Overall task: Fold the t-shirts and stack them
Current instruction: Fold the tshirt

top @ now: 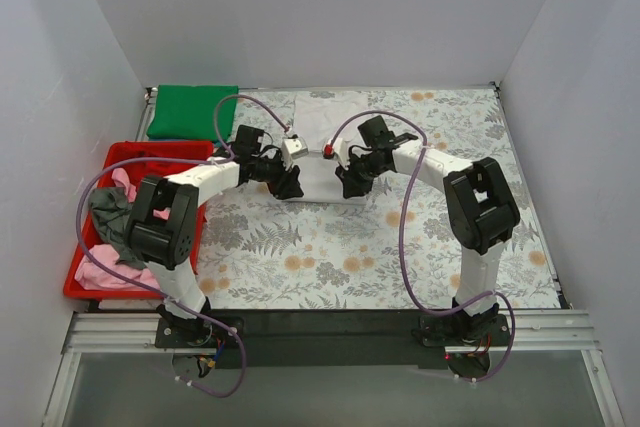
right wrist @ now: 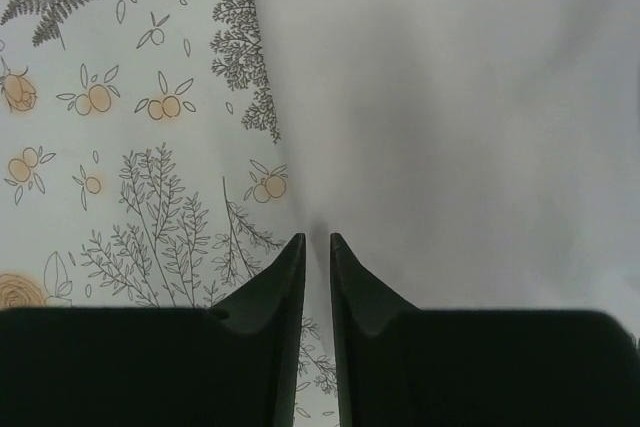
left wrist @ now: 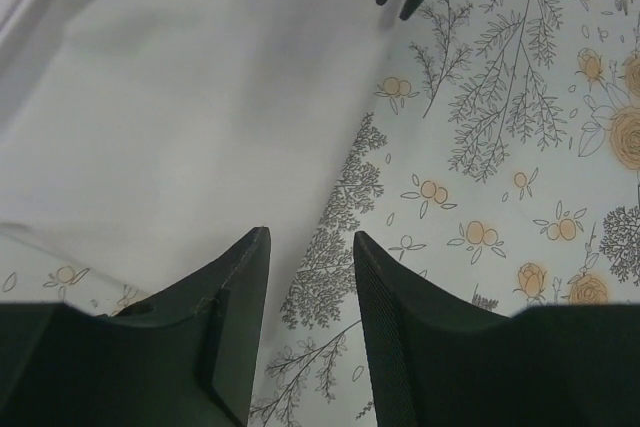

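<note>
Right gripper (right wrist: 318,239): jaws narrowed to a slit at the near edge of the white t-shirt (right wrist: 450,97); whether cloth is nipped cannot be told. Left gripper (left wrist: 308,237): jaws spread partway, holding nothing, straddling the same edge and facing the right gripper's tips. Floral cloth (left wrist: 500,147): beneath both. White shirt: flat at mid-table, long axis running away from the bases, both arms equally near. Green t-shirt (top: 192,111): folded, far left corner. Red bin (top: 165,150): pink and grey shirts inside.

top: high, facing down | wrists: close, facing down | shared: white t-shirt (top: 318,119) edge
</note>
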`<state>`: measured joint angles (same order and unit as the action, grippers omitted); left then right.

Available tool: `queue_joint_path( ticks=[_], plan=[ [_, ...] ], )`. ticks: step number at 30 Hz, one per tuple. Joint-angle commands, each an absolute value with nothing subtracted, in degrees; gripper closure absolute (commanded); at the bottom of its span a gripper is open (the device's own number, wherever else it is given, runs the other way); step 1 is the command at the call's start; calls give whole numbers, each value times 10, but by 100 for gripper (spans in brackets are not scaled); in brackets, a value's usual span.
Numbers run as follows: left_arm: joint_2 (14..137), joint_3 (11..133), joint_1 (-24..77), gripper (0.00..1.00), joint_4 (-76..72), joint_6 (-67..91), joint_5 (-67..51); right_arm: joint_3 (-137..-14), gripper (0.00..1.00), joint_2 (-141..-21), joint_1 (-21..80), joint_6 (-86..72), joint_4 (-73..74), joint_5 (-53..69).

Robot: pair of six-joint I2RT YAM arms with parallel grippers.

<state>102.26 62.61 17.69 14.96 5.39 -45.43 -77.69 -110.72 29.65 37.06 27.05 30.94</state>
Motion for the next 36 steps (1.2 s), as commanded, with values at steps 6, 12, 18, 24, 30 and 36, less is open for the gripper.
queue_joint_path(
  ticks=[6,12,18,24,30,36],
  plan=[
    [1050,628,204,66,112,98,-417,-760,83,-1128,293,365,243,283],
    [1064,604,202,68,125,68,-371,-714,85,-1124,287,404,242,251],
    [1049,569,192,68,139,54,-350,-688,83,-1112,269,424,241,224],
    [1031,582,166,65,182,48,-382,-683,77,-1070,265,440,250,227],
    [952,591,158,57,221,-12,-446,-693,72,-1021,265,469,280,245],
    [921,577,158,57,218,-97,-459,-691,61,-973,274,502,272,262]
  ],
)
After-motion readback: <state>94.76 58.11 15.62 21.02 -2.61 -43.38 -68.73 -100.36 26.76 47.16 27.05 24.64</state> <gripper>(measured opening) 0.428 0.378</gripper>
